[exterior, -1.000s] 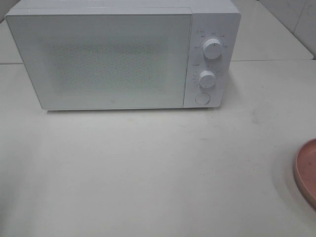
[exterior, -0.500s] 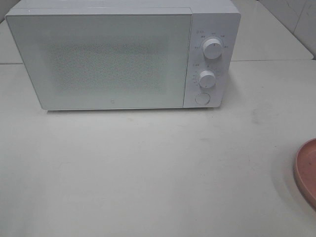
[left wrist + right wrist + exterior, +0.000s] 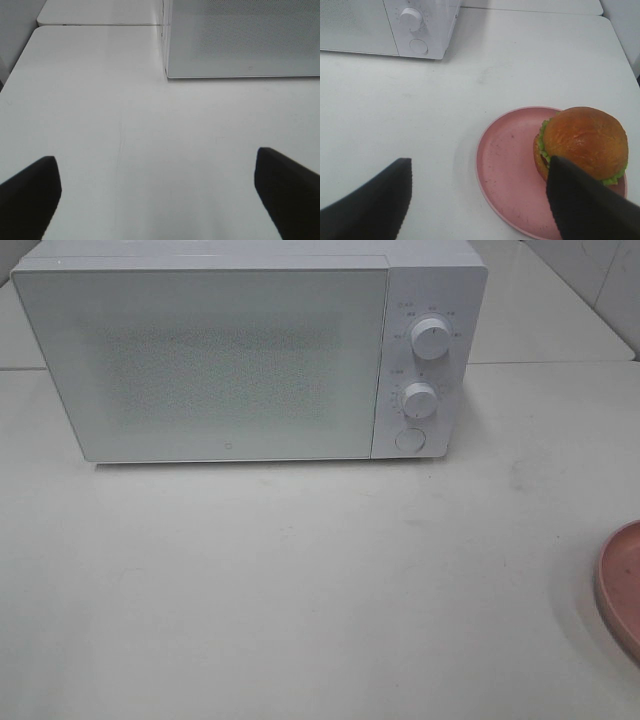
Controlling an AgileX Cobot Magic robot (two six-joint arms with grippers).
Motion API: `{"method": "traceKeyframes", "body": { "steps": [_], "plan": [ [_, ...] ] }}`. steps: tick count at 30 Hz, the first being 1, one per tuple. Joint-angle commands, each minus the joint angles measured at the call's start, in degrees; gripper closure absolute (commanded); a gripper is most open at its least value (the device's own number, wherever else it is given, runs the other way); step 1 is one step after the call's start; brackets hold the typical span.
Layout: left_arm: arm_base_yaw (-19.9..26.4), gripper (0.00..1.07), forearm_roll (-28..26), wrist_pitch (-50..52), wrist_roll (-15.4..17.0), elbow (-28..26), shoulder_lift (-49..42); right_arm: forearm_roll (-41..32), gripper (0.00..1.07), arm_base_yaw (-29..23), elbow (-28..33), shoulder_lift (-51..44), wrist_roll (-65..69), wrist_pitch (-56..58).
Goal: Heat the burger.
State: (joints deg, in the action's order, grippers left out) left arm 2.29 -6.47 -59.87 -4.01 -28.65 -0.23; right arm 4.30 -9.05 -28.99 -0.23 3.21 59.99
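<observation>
Left gripper point(image 3: 157, 200): jaws spread wide, nothing between them, hanging over bare table point(image 3: 300, 580) in front of the microwave's left end.
Right gripper point(image 3: 480, 200): jaws parted, nothing held; one finger overlaps the burger in the wrist view, and I cannot tell whether it touches.
Burger point(image 3: 582, 142): sits on the far side of the pink plate point(image 3: 505, 165), off centre, near the table's right edge; lettuce shows under the glossy bun.
Plate in the high view: only its rim point(image 3: 620, 585) pokes in at the right edge; the burger is out of that picture.
Microwave point(image 3: 230, 360): at the table's back, door shut, two knobs point(image 3: 429, 340) and a round button point(image 3: 409, 439) on its right panel.
Risk: the door is still closed. The tall stack could also shear or tip if squeezed unevenly, or the plate could skid toward the edge.
</observation>
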Motion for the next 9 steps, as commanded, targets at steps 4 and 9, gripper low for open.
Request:
{"method": "traceKeyframes", "body": {
  "steps": [4, 9],
  "plan": [
    [0.11, 0.03, -0.29, 0.46, 0.34, 0.17, -1.72, -0.17, 0.35, 0.34, 0.00, -1.49, -0.11, -0.63],
    [0.11, 0.03, -0.29, 0.46, 0.34, 0.17, -1.55, -0.17, 0.35, 0.34, 0.00, -1.49, -0.11, -0.63]
  ]
}}
